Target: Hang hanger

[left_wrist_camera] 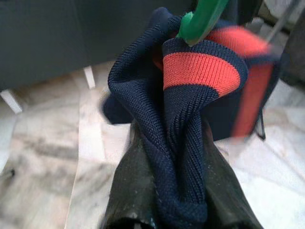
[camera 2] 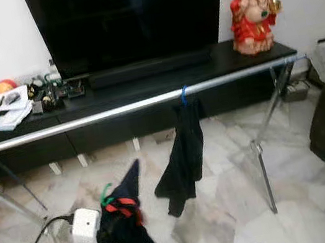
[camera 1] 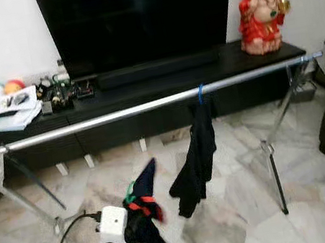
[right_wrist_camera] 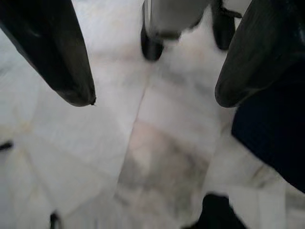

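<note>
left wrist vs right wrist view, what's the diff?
Left wrist view: left hand shut on a navy garment with red-orange stripes, and a green hanger hook at the top. Right wrist view: right hand open, its fingers spread above the floor with nothing between them. Both: the pale marble floor.

Even indoor light, soft shadows; head views slightly blurred, wrist views soft-focused.

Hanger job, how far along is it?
Done: one black garment already hangs from the rail on a blue hanger. In hand: the left gripper clamps a navy-and-red garment on a green hanger, below the rail. Left: hook it on.
</note>
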`<state>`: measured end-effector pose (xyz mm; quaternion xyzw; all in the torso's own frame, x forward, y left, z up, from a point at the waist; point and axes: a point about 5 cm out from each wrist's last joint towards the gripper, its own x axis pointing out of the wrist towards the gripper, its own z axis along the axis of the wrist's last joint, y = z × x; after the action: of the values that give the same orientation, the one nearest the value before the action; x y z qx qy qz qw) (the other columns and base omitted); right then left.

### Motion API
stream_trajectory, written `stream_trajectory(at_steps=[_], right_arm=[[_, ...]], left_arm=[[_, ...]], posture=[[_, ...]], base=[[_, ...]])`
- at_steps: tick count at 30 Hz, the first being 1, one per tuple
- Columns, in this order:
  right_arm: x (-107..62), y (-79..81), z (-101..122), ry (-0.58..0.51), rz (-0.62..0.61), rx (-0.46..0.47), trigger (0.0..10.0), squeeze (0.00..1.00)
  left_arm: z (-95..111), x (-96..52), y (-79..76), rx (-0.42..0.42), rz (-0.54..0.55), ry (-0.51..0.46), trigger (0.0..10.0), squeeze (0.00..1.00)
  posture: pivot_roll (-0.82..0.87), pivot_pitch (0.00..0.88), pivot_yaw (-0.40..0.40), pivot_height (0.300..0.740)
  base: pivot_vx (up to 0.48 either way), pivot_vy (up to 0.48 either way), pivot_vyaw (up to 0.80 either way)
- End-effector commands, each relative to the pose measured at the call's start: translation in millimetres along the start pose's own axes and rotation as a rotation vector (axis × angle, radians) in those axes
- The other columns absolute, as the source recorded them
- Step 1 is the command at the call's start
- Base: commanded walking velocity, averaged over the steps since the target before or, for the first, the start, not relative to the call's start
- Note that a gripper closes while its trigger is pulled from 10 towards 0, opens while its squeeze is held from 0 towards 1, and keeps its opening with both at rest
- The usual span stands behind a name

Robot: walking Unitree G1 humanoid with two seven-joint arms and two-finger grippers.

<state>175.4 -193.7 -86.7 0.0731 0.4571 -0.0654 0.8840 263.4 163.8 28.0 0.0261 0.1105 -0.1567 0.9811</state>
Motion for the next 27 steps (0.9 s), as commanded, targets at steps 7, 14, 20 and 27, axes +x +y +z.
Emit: stream_trajectory(at_steps=[7,14,20,27], right_arm=[[2.0,9.7,5.1,-0.007,0.025,-0.002,10.0,0.0],[1.9,11.4,3.1,0.003,0.025,-0.005,10.0,0.0],[1.4,12.6,-0.7,0.011,0.024,-0.004,10.0,0.0],[1.0,11.7,-2.2,0.013,0.023,-0.006,10.0,0.0]], left_arm=[[7.2,0.0,9.3,0.023,0.022,-0.024,10.0,0.0],[7.8,0.6,8.4,0.022,0.018,-0.027,10.0,0.0],[10.6,2.7,6.6,0.015,0.004,-0.04,10.0,0.0],[17.4,6.5,-5.0,0.012,-0.125,-0.051,10.0,0.0]], posture=[[0.08,0.002,-0.017,0.74],[0.08,0.006,-0.019,0.74],[0.08,0.013,-0.021,0.74],[0.08,0.017,-0.022,0.74]], base=[[0.38,0.0,0.0],[0.382,0.0,0.0],[0.317,0.0,0.0],[0.0,0.0,0.0]])
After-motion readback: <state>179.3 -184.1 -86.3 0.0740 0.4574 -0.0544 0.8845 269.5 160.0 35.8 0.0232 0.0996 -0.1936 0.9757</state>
